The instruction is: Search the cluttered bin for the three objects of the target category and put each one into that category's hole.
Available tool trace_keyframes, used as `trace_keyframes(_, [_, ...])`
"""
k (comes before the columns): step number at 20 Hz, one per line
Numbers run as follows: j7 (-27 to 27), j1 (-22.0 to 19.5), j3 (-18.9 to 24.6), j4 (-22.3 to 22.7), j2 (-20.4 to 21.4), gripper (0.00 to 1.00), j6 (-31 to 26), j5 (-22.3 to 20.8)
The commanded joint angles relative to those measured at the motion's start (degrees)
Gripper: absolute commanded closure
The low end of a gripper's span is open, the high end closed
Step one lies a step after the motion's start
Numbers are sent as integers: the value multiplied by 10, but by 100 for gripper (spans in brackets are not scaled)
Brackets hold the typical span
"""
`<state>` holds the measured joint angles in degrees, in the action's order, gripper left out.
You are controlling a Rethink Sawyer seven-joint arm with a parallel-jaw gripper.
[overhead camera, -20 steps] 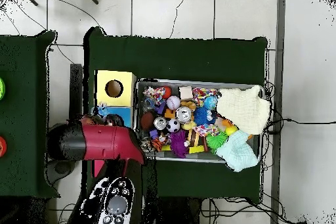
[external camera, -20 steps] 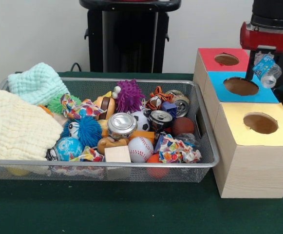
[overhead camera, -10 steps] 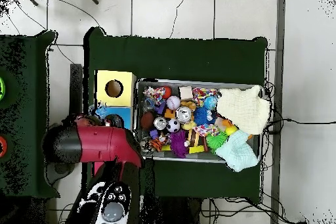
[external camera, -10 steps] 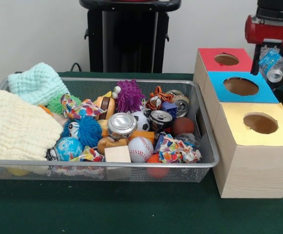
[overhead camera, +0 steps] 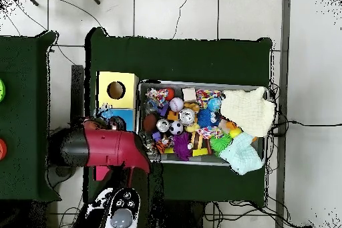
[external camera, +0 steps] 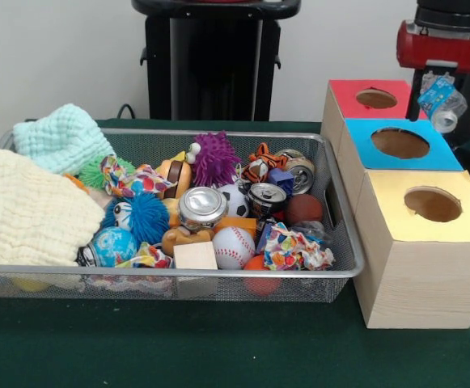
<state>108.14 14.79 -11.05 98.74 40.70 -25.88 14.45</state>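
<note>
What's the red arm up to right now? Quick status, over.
Tool shut on labelled bottle, held up beside the boxes. Blue-topped box's hole below it, open, nothing blocking. Bin full of clutter, untouched.

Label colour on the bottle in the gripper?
Blue and white on the clear bottle; clearest in the front view.

Cans [external camera: 203, 206], baseball [external camera: 233, 246], towels [external camera: 28, 214]
</note>
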Motion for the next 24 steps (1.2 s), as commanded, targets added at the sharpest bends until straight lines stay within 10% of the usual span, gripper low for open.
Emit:
trace_keyframes(1, [57,-22,15,59,1,100,17,-37])
trace_keyframes(24, [69,-24,12,53,-17,100,33,-65])
